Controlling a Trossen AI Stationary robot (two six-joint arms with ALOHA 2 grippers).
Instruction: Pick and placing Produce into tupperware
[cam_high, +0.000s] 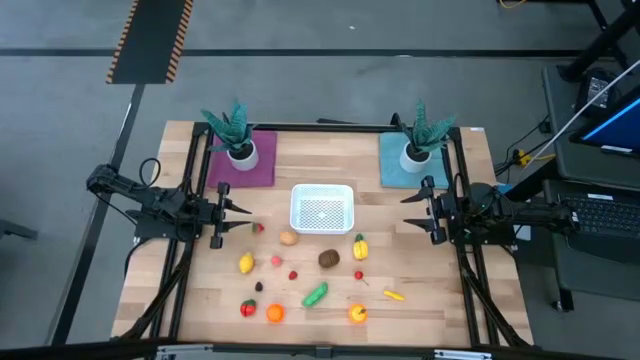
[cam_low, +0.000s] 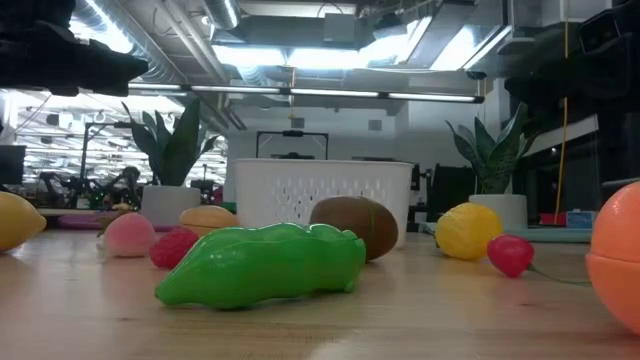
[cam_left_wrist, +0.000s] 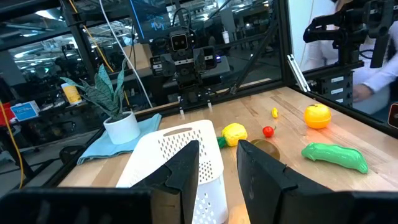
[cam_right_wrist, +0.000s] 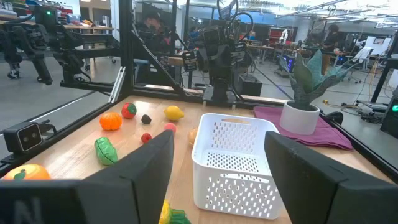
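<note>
The white perforated tupperware (cam_high: 322, 208) stands near the table's middle, its base on the wood. The produce lies loose on the near side of it: a tan piece (cam_high: 288, 238), a brown one (cam_high: 328, 259), a yellow lemon (cam_high: 246, 263), the elongated green piece (cam_high: 316, 295), an orange (cam_high: 274, 313) and several more. A small red piece (cam_high: 258, 228) lies just beyond my left gripper (cam_high: 243, 218), which is open, left of the tupperware and pointing at it. My right gripper (cam_high: 408, 212) is open wide on the tupperware's right, also facing it (cam_right_wrist: 233, 162).
Two spiky potted plants stand at the far side, one on a magenta mat (cam_high: 245, 165), one on a teal mat (cam_high: 405, 168). Black frame rails (cam_high: 192, 180) run along both table sides. A person's white sleeve (cam_left_wrist: 379, 62) shows beyond the table. Bare wood lies either side of the tupperware.
</note>
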